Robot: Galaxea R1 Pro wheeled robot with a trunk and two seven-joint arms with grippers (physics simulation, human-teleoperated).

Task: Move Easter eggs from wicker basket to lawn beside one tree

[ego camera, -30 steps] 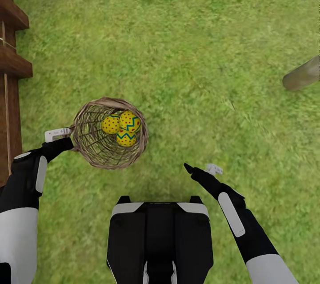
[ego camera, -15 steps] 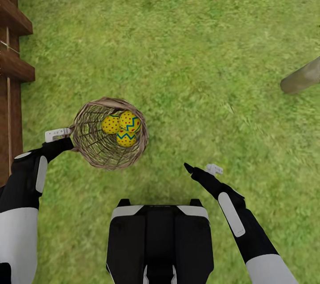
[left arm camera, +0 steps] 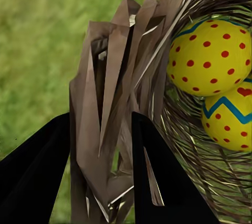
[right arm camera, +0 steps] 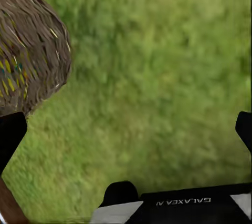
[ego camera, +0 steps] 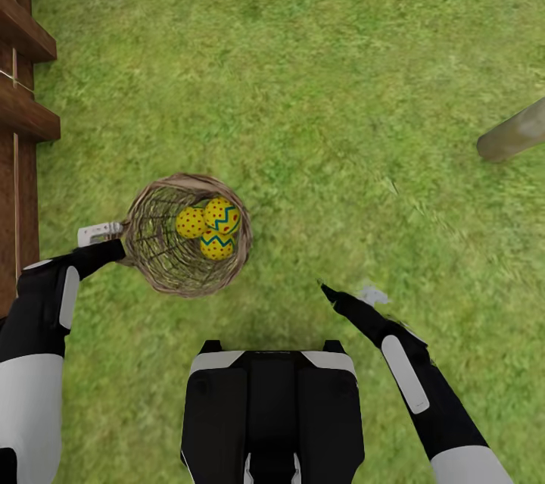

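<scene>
At the wicker basket (ego camera: 155, 260) rim, the left gripper (left arm camera: 100, 145) is clamped; three Easter eggs (ego camera: 207, 226) lie just beyond, well apart from the spread right gripper (ego camera: 350, 295).

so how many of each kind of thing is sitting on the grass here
eggs: 3, all in the basket
basket: 1, its rim between the left fingers
tree trunk: 1
fence: 1
total: 6
</scene>
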